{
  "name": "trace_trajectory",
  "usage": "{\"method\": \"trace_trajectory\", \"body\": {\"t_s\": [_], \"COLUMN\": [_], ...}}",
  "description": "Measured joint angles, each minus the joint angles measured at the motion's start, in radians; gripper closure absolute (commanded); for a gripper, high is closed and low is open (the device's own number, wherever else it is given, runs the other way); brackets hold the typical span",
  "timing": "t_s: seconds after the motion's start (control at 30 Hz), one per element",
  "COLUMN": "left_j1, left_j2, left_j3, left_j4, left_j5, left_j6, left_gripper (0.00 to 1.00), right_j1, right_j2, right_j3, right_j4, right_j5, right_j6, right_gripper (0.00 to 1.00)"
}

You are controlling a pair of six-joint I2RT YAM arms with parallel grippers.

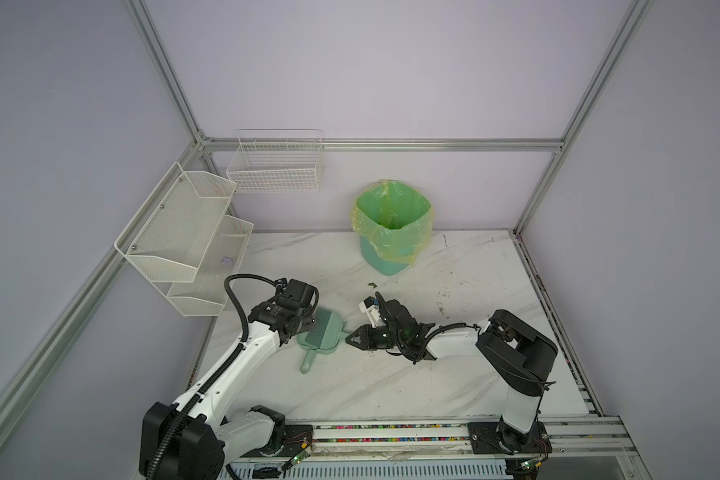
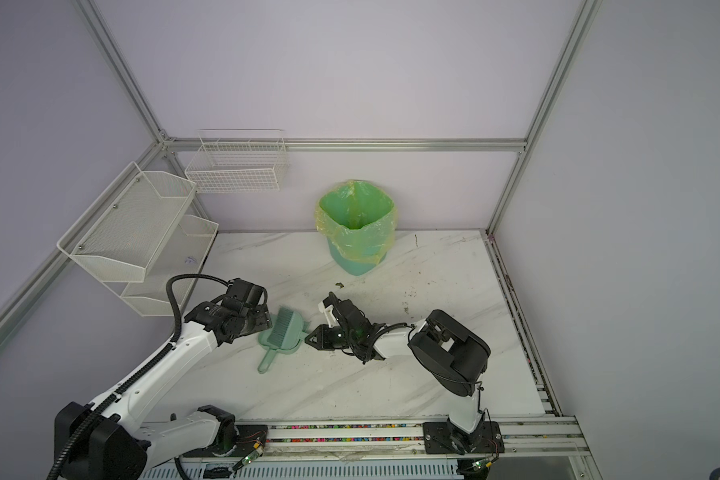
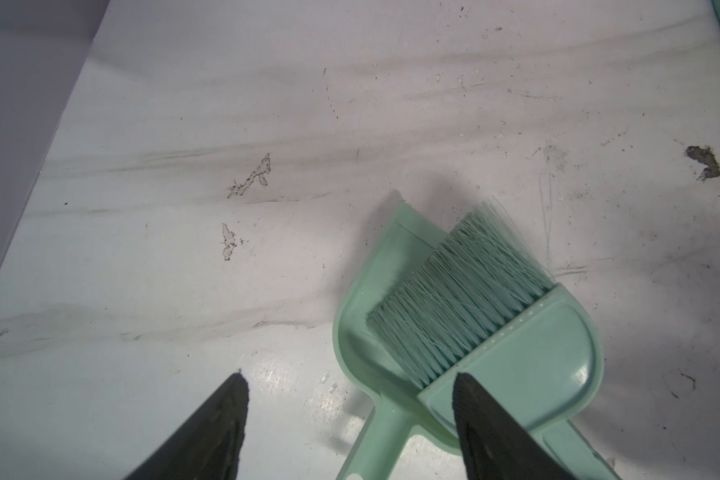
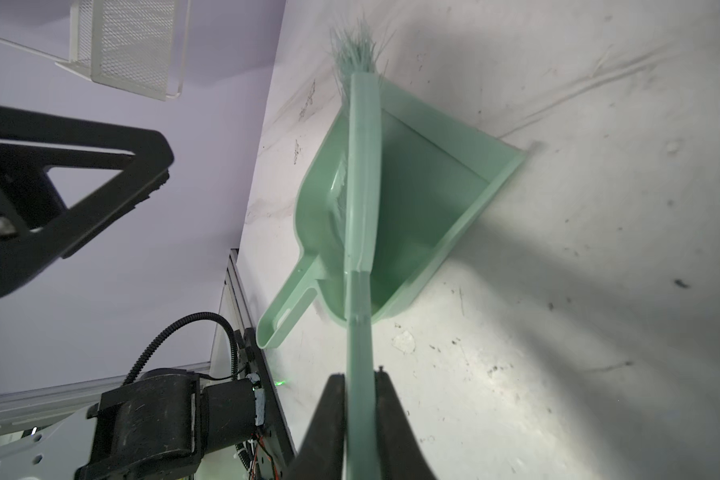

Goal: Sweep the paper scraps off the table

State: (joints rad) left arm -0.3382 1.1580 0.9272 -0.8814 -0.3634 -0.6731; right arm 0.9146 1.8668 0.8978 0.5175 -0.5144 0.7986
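— Well, any paper scraps to be found on the counter [image 1: 433,374]?
— None visible near either pair of fingers. Only scuffs, plus one dark olive speck [image 1: 372,285] well beyond the right fingers [image 4: 329,415]. Probably tipped into the lined bin [image 1: 385,259] already, though impossible to confirm inside it.
— And the left fingers [image 3: 225,415]?
— Spread wide, holding nothing, close by the dustpan [image 4: 425,199]. Flat on the counter, that one, and empty.
— Brush [image 3: 466,291]?
— Laid across the dustpan, bristles over the pan, handle running out between the right fingers. Narrow about that handle; clamped or slackened, cannot tell.
— Why laid so?
— Likely to stow both tools as one set, and to keep the bristles off the counter. Task seemingly near done
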Motion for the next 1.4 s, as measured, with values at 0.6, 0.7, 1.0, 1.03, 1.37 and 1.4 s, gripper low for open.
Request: {"method": "trace_trajectory", "body": {"t_s": [0.6, 0.7, 1.0, 1.03, 1.37, 1.4], "left_j1": [0.013, 0.018, 0.026, 0.030, 0.093, 0.102], "left_j2": [-0.067, -0.065, -0.007, -0.003, 0.087, 0.098], "left_j3": [-0.011, -0.024, -0.113, -0.131, -0.299, -0.310], "left_j4": [0.089, 0.129, 0.381, 0.418, 0.893, 0.933], "left_j5": [-0.078, -0.106, -0.237, -0.262, -0.411, -0.412], "left_j6": [0.031, 0.032, 0.085, 0.102, 0.336, 0.354], "left_gripper": [0.00, 0.00, 0.00, 0.00, 0.01, 0.00], "right_j1": [-0.048, -0.101, -0.306, -0.321, -0.445, -0.453], "right_j2": [-0.209, -0.308, -0.563, -0.585, -0.664, -0.669], "right_j3": [0.039, 0.014, -0.017, -0.016, -0.016, -0.024], "right_j4": [-0.243, -0.290, -0.512, -0.532, -0.593, -0.579], "right_j5": [0.130, 0.159, 0.338, 0.365, 0.707, 0.737], "right_j6": [-0.085, -0.112, -0.264, -0.288, -0.492, -0.513], "right_gripper": [0.03, 0.03, 0.03, 0.03, 0.03, 0.03]}}
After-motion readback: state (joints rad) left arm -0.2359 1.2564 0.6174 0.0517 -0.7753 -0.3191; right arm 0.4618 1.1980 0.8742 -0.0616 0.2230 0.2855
